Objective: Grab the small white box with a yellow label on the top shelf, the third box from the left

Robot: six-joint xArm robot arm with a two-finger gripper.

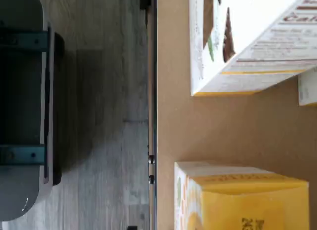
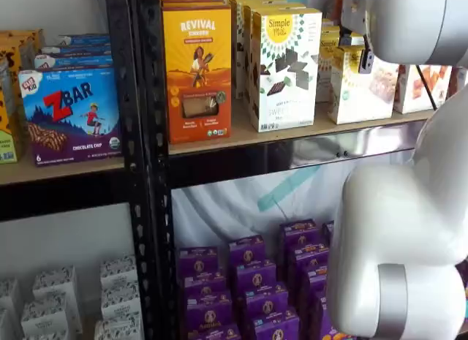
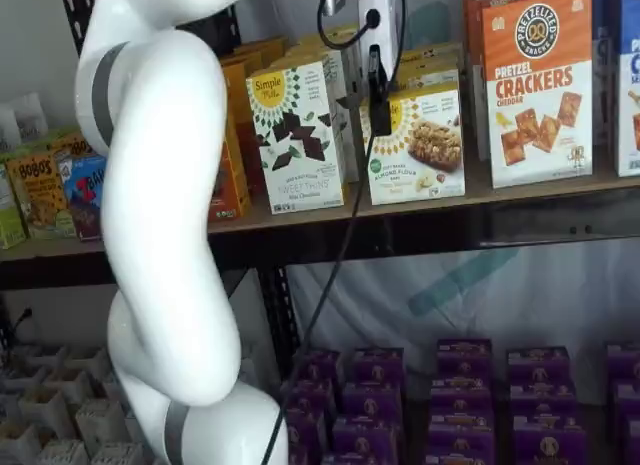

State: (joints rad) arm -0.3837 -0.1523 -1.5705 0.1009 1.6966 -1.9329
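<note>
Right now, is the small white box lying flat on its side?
No, in a shelf view the small white box stands upright on the top shelf, between the taller white box and the cracker box.

We see the small white box (image 3: 417,143) cream with a yellow sunburst, a green dot and a brownish baked bar, the taller box (image 3: 297,133) white with dark chocolate pieces, the cracker box (image 3: 537,85) orange and white, and the top shelf (image 3: 480,197) pale wood.
</note>
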